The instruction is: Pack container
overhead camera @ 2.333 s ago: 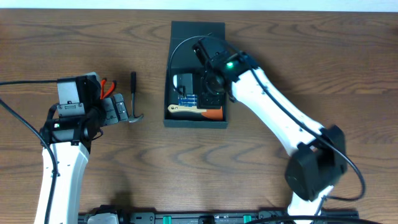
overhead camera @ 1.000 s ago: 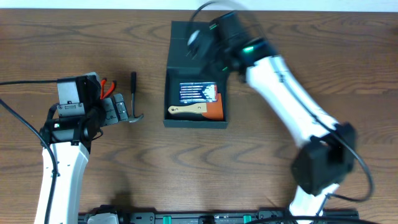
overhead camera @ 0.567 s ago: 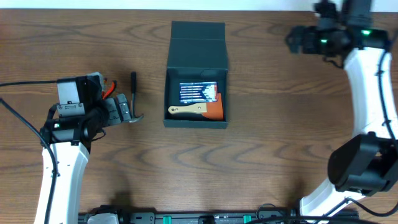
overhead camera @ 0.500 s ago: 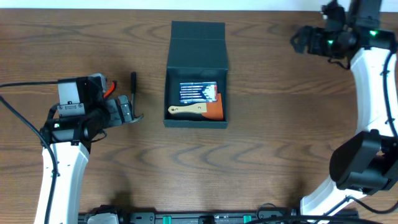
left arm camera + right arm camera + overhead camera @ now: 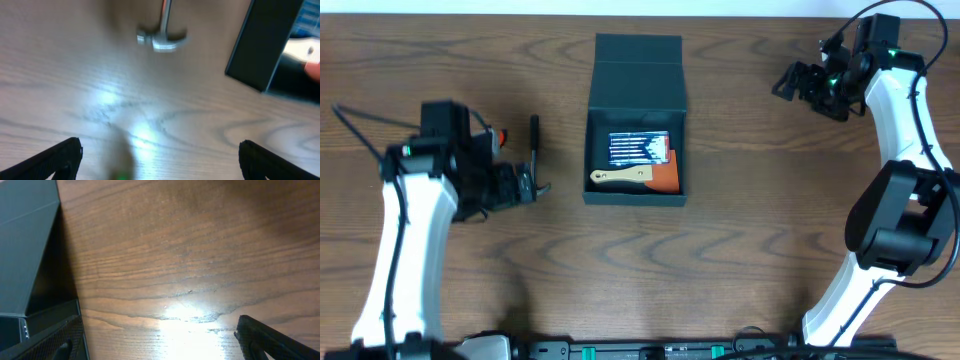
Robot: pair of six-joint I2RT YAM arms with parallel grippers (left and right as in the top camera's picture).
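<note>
**A:** How many of each thing do you count?

**B:** Two arms, each with one tool. One container (image 5: 637,195), one hammer (image 5: 535,150) lying on the surface (image 5: 740,260). Inside the container are one blue-and-white pack (image 5: 638,149) and one pale wooden handle (image 5: 618,177), with an orange part (image 5: 666,179) touching it.

**A:** Where is the container relative to each tool?

**B:** It sits upper middle in the overhead frame, lid flap (image 5: 638,62) folded back toward the top edge. The left tool (image 5: 525,184) is to the left of it, apart from it and just beside the hammer's head. Its jaws are spread wide with nothing between them. The right tool (image 5: 800,84) is at the upper right, well apart from the container, also spread wide and empty.

**A:** What do the wrist views add?

**B:** The left wrist view is blurred. It shows the hammer's head at top centre and the container's dark outer wall at upper right, with bare surface between the fingertips (image 5: 62,155). The right wrist view catches the container's side along the left edge, then wood grain. Only the overhead view shows the contents clearly and both arms.
</note>
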